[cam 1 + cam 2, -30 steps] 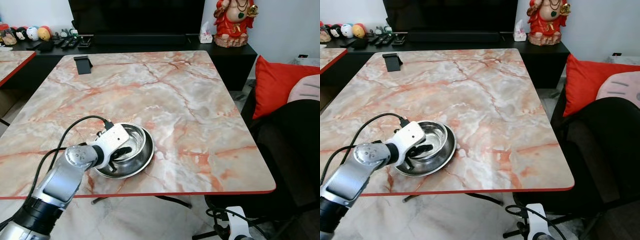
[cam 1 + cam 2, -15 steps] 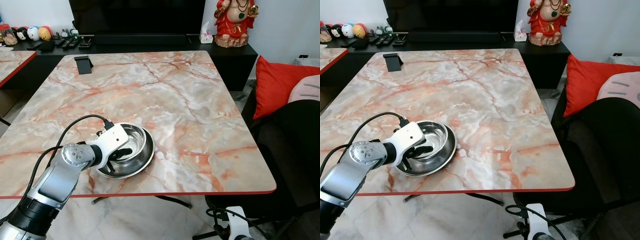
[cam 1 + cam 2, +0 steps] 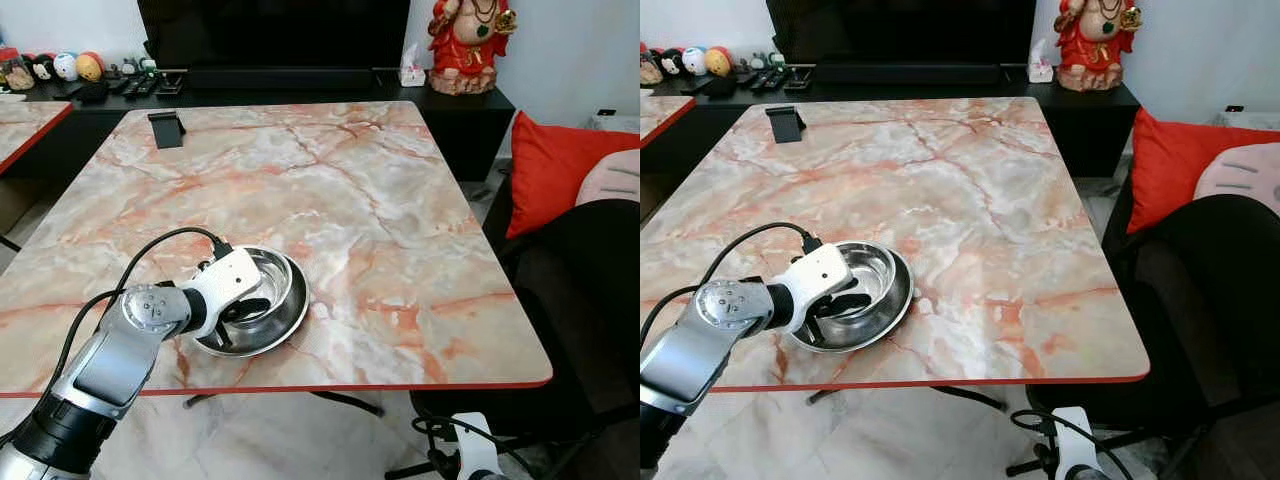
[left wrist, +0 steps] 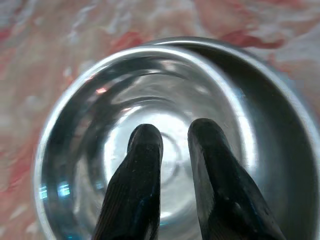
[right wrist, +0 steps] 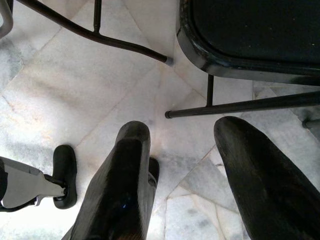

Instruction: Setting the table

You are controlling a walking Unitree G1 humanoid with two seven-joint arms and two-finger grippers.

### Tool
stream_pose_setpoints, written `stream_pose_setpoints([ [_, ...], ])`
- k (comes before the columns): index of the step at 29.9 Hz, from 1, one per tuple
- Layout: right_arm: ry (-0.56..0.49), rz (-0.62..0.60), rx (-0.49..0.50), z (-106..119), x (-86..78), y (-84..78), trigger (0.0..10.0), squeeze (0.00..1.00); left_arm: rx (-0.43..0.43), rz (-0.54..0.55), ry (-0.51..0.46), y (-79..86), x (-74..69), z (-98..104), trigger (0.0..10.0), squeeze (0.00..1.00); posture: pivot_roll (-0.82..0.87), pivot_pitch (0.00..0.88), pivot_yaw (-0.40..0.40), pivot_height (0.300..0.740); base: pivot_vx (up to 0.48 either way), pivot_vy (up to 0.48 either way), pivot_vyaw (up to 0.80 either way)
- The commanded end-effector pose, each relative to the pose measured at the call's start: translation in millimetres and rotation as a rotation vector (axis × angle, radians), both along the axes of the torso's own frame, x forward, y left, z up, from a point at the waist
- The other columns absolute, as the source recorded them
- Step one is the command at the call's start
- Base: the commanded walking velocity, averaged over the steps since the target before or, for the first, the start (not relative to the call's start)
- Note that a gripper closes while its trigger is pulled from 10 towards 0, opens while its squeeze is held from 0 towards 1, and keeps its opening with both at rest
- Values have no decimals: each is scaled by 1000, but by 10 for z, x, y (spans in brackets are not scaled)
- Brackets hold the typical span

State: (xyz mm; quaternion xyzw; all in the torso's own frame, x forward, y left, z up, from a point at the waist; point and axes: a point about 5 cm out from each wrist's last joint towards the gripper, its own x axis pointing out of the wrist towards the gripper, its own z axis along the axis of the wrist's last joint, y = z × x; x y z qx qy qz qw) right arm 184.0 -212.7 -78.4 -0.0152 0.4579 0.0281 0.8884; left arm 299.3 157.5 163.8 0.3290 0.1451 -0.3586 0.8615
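A shiny steel bowl (image 3: 275,290) rests on the marble table (image 3: 330,190) near its front edge, left of the middle. My left gripper (image 3: 240,306) reaches into the bowl from the left. In the left wrist view both black fingers (image 4: 145,150) hover over the bowl's bottom (image 4: 90,115). A narrow gap parts them and nothing is held between them. A second steel rim (image 4: 280,95) curves around the bowl's far side. My right gripper (image 5: 182,135) hangs open low over the floor beside the table.
A black phone stand (image 3: 166,128) sits at the table's far left corner. A black chair (image 3: 590,300) with a red cushion (image 3: 555,170) stands to the right. A dark TV console (image 3: 300,80) with a red statue (image 3: 468,45) lies beyond the table. Chair legs (image 5: 240,106) cross the tiled floor.
My left arm has shifted slightly, with its elbow drawn a little to the left. The bowl stays in the same spot on the table.
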Motion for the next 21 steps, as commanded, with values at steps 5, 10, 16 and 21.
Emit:
stream_pose_setpoints([
  [5, 3, -8, 3, -1, -1, -2, 10000, 0, 86, 70, -50, 127, 95, 67, 10000, 0, -11, 0, 4, 707, 0, 0, 0],
  [10, 3, -7, 4, -2, -2, 0, 10000, 0, 176, 68, 13, 219, 30, -67, 10000, 0, -12, 0, 5, 707, 0, 0, 0],
  [16, 5, -4, 2, -2, -2, 0, 10000, 0, 184, 53, 56, 227, -12, -98, 10000, 0, -7, 0, 2, 707, 0, 0, 0],
  [21, 4, -5, 3, -2, -2, 1, 10000, 0, 185, 55, 51, 240, -8, -88, 10000, 0, -9, 0, 3, 707, 0, 0, 0],
])
